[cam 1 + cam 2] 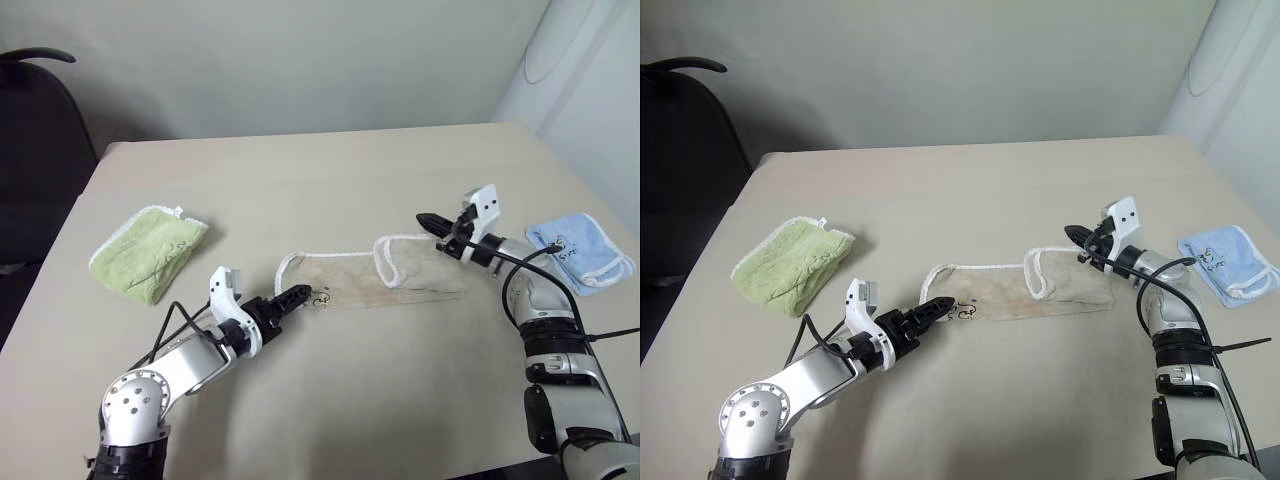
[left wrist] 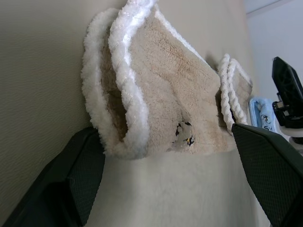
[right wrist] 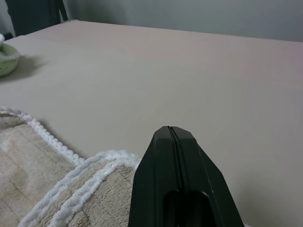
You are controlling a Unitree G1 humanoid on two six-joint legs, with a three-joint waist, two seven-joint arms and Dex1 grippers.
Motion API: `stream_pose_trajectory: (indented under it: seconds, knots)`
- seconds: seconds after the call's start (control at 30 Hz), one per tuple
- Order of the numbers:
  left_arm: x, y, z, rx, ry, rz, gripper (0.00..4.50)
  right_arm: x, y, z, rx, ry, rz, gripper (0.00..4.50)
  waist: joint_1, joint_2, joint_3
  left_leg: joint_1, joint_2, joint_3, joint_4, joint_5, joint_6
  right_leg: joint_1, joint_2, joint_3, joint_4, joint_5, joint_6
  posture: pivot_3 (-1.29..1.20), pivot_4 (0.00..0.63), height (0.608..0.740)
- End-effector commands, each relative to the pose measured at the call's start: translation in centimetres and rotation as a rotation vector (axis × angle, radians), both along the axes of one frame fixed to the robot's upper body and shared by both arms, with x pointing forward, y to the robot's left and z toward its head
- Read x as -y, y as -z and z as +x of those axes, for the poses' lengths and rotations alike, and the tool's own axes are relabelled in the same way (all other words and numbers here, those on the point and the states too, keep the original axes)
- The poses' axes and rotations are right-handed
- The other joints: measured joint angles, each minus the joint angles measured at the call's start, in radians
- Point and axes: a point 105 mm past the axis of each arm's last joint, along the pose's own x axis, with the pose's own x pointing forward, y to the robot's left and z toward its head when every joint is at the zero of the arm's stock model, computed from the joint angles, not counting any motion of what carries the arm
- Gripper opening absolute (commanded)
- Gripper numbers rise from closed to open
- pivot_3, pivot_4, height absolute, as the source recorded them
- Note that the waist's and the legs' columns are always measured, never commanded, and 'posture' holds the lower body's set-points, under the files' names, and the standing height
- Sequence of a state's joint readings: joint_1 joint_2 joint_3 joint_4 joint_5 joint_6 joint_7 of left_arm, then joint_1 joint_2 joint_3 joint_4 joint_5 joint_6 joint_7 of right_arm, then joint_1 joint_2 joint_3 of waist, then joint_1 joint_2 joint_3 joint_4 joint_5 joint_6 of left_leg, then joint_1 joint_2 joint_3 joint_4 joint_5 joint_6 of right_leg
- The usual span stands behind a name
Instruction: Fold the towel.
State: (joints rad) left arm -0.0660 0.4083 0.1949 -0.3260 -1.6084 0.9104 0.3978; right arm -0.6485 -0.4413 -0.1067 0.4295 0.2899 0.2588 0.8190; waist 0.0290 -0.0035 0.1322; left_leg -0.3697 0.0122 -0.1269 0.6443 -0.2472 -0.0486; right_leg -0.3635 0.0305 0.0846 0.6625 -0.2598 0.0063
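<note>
One towel [image 1: 370, 280], lying in the lower middle of the head view on the desk [image 1: 320, 180]. Beige terry, long and narrow, white corded edging all round. It lies in layers: a looped fold of cord stands up a little at its right part, and the left end curls over on itself. A small dark embroidered mark [image 1: 320, 296] sits at the near left corner. From my left wrist the left end shows as two thick white rims stacked, with the mark to the right of them.

Two other cloths, both folded. One lime-green cloth [image 1: 148, 251] at the left of the frame, well apart from the towel. One light blue cloth [image 1: 582, 252] at the right edge, beyond my right arm.

My left gripper [image 1: 296, 296]: fingers spread apart, tips at the towel's left corner by the mark; the wrist view has the folded end sitting between the two fingers, not pinched.

My right gripper [image 1: 428, 220]: fingers pressed together, nothing between them, hanging just above the towel's raised right fold.

One dark chair [image 1: 35, 150] at the upper left of the frame, behind the desk.
</note>
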Motion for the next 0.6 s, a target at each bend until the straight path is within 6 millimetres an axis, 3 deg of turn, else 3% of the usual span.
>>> stream_pose_trajectory:
  seconds: [0.03,0.27,0.33,0.47,0.6]
  knots:
    - [-1.2,1.1,0.7,-0.03,-0.09,0.026,3.24,0.4,-2.0,0.0,0.074,0.015,0.018,0.0,0.0,0.0,0.0,0.0,0.0,0.0,0.0,0.0,0.0,0.0,0.0,0.0,0.0,0.0,0.0,0.0,0.15,0.74]
    - [-1.5,0.9,0.9,-0.008,-0.133,0.019,0.6,0.4,-1.7,0.1,0.069,0.019,0.019,0.0,-0.005,0.0,0.0,0.0,0.001,0.003,-0.005,0.001,-0.004,-0.003,0.001,0.001,-0.001,-0.001,0.0,0.0,0.15,0.74]
    - [-1.6,0.9,0.9,-0.004,-0.147,0.016,0.04,0.4,-1.6,0.0,0.066,0.02,0.019,0.0,-0.007,0.0,0.0,0.0,0.001,0.003,-0.008,0.001,-0.006,-0.005,0.001,0.001,-0.001,-0.002,0.001,0.0,0.15,0.74]
    - [-2.6,0.0,0.8,0.058,-0.171,0.03,0.04,0.5,-1.6,0.0,0.063,0.025,0.02,0.0,-0.011,0.0,0.0,0.0,0.002,0.004,-0.014,0.003,-0.008,-0.007,0.002,0.002,-0.001,-0.003,0.0,0.0,0.15,0.74]
    - [-4.5,-2.7,0.7,0.205,-0.169,0.067,0.04,0.9,-1.5,0.0,0.059,0.038,0.019,0.0,-0.017,-0.002,0.001,0.0,0.005,0.003,-0.015,0.002,-0.009,-0.008,0.005,0.002,-0.001,-0.004,-0.002,0.0,0.15,0.74]
